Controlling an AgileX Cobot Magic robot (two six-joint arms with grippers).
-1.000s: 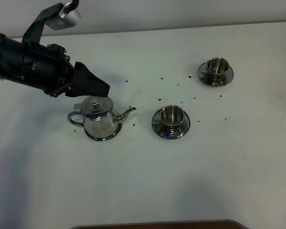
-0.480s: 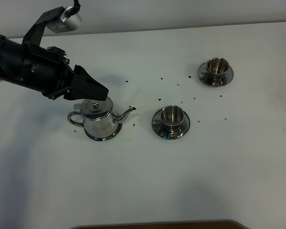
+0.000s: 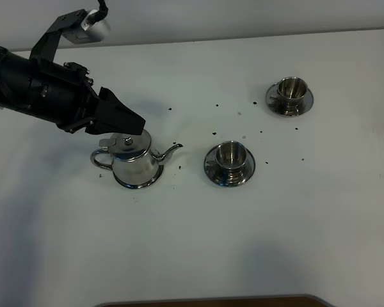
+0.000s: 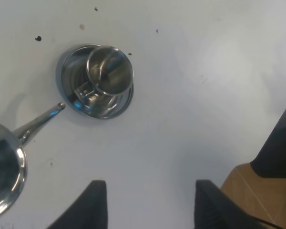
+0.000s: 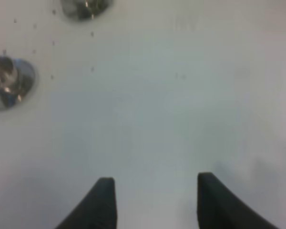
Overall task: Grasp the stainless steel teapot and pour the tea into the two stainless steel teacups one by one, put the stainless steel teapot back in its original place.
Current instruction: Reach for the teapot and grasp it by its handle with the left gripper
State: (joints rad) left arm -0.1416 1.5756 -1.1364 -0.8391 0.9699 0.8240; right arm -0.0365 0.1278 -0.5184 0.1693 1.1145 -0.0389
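- The stainless steel teapot (image 3: 136, 163) stands upright on its coaster (image 3: 138, 185) on the worktop (image 3: 198, 243), at 9 o'clock from the nearer teacup (image 3: 229, 157).
- The left claw (image 4: 149, 202) hangs partly open and empty by the lid (image 3: 128, 139), toward its 11 o'clock.
- The polished steel looks rigid and slippery, and is likely heavy with tea; the loop handle (image 3: 100, 157), at the pot's 9 o'clock, offers the surest hold.
- The right claw (image 5: 155, 200) is parted, holding nothing.

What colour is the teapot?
The teapot is shiny silver, like a mirror. The exterior high view shows it best.
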